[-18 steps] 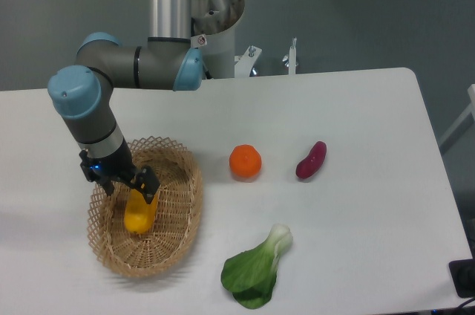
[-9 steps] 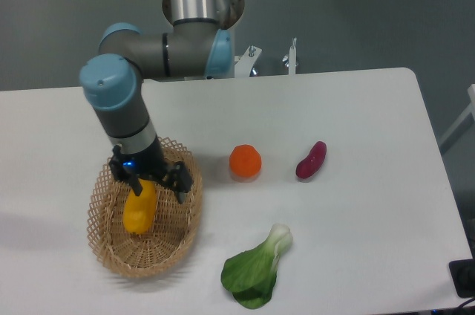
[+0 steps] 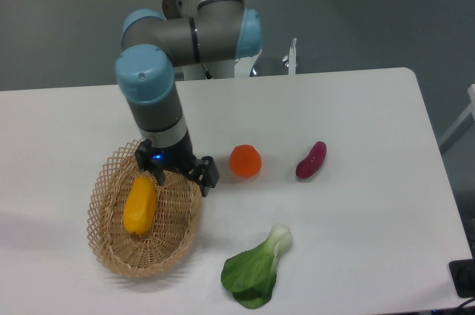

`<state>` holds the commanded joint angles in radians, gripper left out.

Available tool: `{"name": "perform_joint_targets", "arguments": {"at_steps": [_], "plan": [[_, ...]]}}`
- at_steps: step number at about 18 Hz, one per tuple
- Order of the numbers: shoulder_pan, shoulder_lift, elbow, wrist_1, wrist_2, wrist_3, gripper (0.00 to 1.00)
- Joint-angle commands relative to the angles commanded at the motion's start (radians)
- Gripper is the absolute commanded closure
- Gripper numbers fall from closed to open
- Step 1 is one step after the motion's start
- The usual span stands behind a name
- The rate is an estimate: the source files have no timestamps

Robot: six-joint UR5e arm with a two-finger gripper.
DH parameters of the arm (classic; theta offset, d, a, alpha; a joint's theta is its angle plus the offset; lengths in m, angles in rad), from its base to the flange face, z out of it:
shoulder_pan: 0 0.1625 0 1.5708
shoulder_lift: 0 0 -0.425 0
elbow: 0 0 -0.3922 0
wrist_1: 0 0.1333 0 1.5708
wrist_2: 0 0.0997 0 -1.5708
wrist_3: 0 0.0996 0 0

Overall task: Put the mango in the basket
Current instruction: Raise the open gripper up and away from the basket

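The mango, yellow shading to orange, lies inside the tan wicker basket at the left of the table. My gripper hangs over the basket's right rim, up and to the right of the mango. Its fingers are spread apart and nothing is between them. It does not touch the mango.
A round orange fruit sits just right of the gripper. A dark red oblong vegetable lies further right. A green leafy bok choy lies at the front, right of the basket. The arm's base stands at the table's back edge.
The gripper has moved away from the mango, which stays in the basket. The arm has moved up and to the right, from over the mango to the basket's right rim.
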<state>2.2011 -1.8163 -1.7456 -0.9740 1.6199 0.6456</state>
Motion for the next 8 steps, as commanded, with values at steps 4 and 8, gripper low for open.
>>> {"name": "perform_joint_targets", "arguments": {"at_steps": [4,8], "plan": [[0.023,0.003,-0.002,-0.009,0.0,0.035,0.0],[0.045,0.009,-0.006,-0.009,-0.002,0.035,0.0]]}}
